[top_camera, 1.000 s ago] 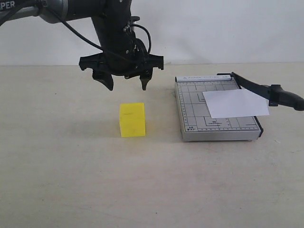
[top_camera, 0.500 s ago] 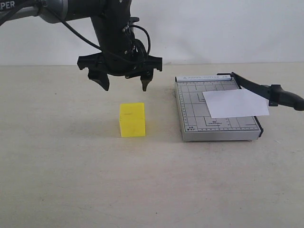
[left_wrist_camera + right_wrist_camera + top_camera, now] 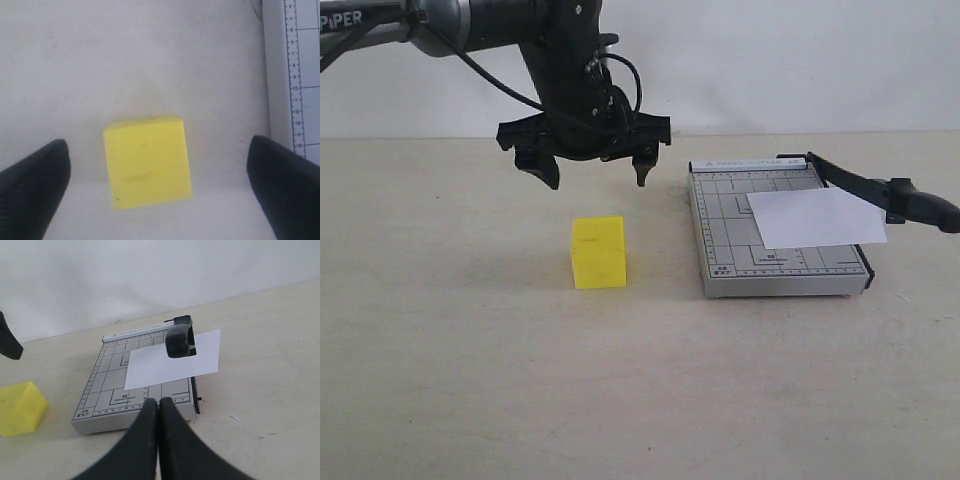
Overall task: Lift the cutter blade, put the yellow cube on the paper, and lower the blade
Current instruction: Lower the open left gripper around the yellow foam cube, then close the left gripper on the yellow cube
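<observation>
You are hovering the left gripper [image 3: 597, 181], fingers spread wide and empty, above the yellow cube [image 3: 598, 252], which is sitting on the table [image 3: 470, 350] left of the cutter base [image 3: 725, 235], so be lowering straight, one finger either side, before clenching.

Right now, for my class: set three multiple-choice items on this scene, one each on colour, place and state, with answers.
1. The paper is: A blue; B red; C white.
2. The yellow cube sits: A on the paper; B on the table; C in a claw.
3. The left claw is: A open; B shut on the cube; C shut, empty.
Answers: C, the sheet is plain white; B, it rests beside the cutter base; A, its fingers stand apart above the cube.
</observation>
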Robot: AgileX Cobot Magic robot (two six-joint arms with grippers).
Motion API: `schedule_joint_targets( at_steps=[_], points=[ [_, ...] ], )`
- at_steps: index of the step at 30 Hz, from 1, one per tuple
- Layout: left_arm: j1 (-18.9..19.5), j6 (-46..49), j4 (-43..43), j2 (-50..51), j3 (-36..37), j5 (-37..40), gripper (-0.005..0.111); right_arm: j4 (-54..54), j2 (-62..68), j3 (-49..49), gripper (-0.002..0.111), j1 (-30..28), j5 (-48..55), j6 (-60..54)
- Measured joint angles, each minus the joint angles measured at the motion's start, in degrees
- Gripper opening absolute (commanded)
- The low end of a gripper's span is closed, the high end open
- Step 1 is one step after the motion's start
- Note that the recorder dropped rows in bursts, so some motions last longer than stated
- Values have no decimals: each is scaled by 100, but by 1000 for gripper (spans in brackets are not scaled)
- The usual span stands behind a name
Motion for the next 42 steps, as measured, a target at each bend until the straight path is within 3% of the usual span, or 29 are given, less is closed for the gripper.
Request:
schedule_joint_targets(
  at_steps=[11,22,42],
  points=[
    [0,0,-354,464,0,121,90,0,0,0,1,0,0,0],
    [14,0,137,464,0,308,90,0,0,0,1,0,0,0],
    [26,0,73,884,0,40,90,0,0,0,1,0,0,0]
  ],
)
